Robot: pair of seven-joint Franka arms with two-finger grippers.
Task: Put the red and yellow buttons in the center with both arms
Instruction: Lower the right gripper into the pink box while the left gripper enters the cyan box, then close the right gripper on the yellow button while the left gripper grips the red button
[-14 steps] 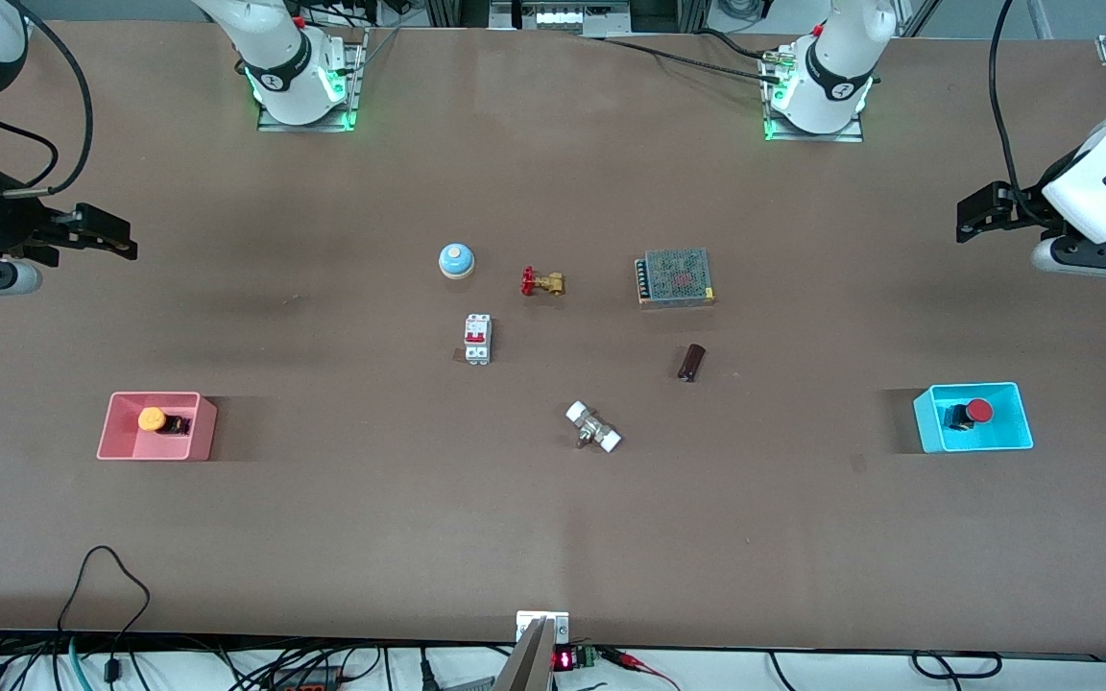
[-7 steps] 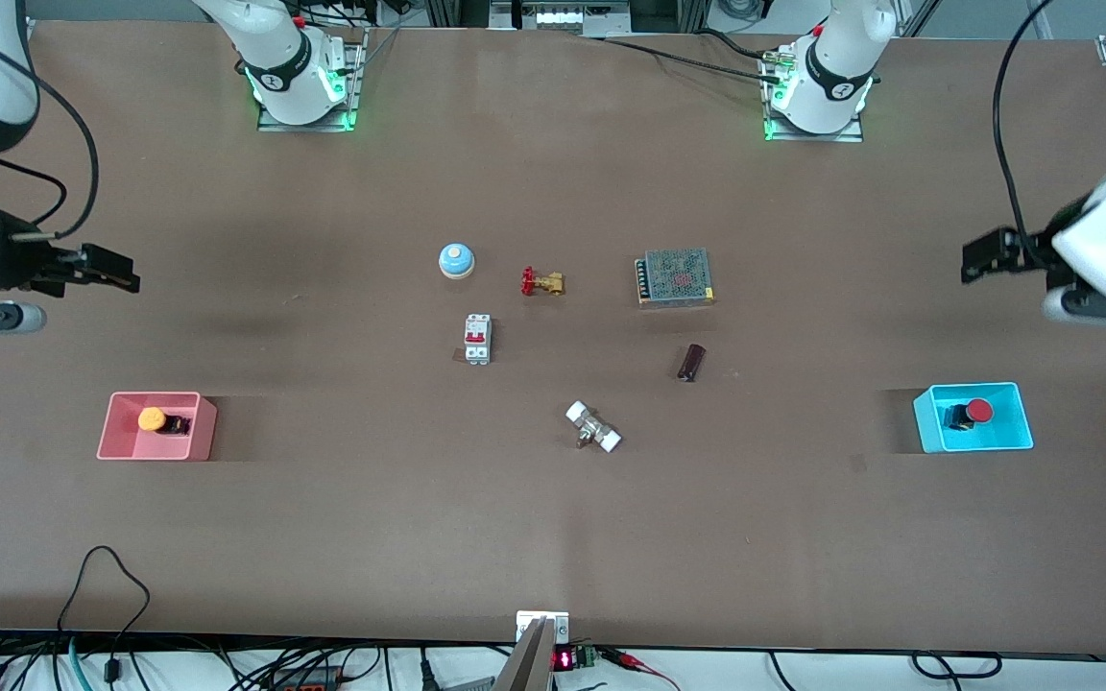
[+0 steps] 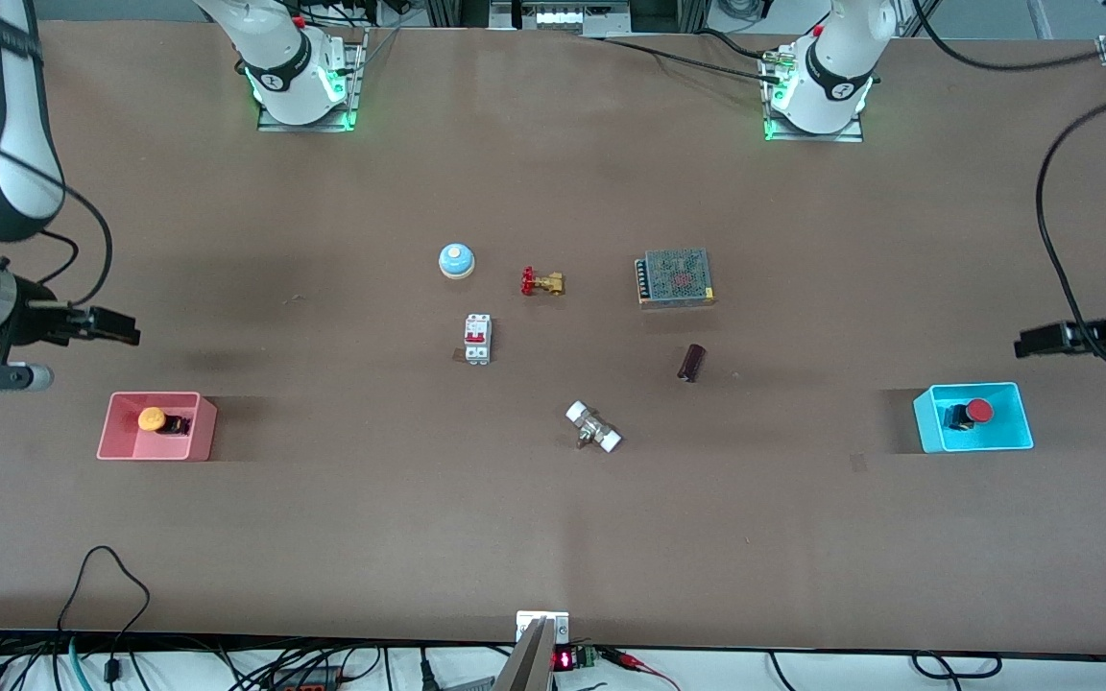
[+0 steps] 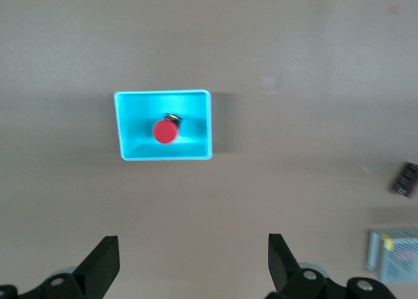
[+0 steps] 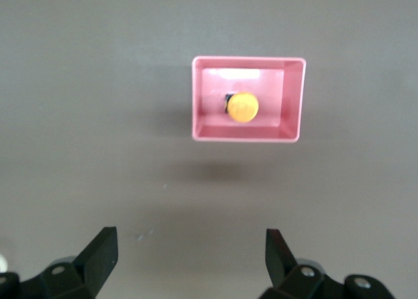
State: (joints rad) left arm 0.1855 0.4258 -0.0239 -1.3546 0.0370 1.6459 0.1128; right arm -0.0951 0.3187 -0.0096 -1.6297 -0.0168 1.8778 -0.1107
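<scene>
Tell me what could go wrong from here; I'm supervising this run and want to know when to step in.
1. The red button sits in the cyan tray, the yellow button in the pink tray; the open left gripper and right gripper may strike a wall.
2. The center holds a breaker and valve; a placed button could knock them.

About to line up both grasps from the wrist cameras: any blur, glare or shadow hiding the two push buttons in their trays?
Left wrist view: slightly soft, but the red-capped push button reads clearly in the cyan square tray. Right wrist view: sharper, with a bright glare patch on the pink square tray floor beside the orange-yellow-capped push button, cap unobscured. Front view: tray shadows fall on bare brown tabletop only.
</scene>
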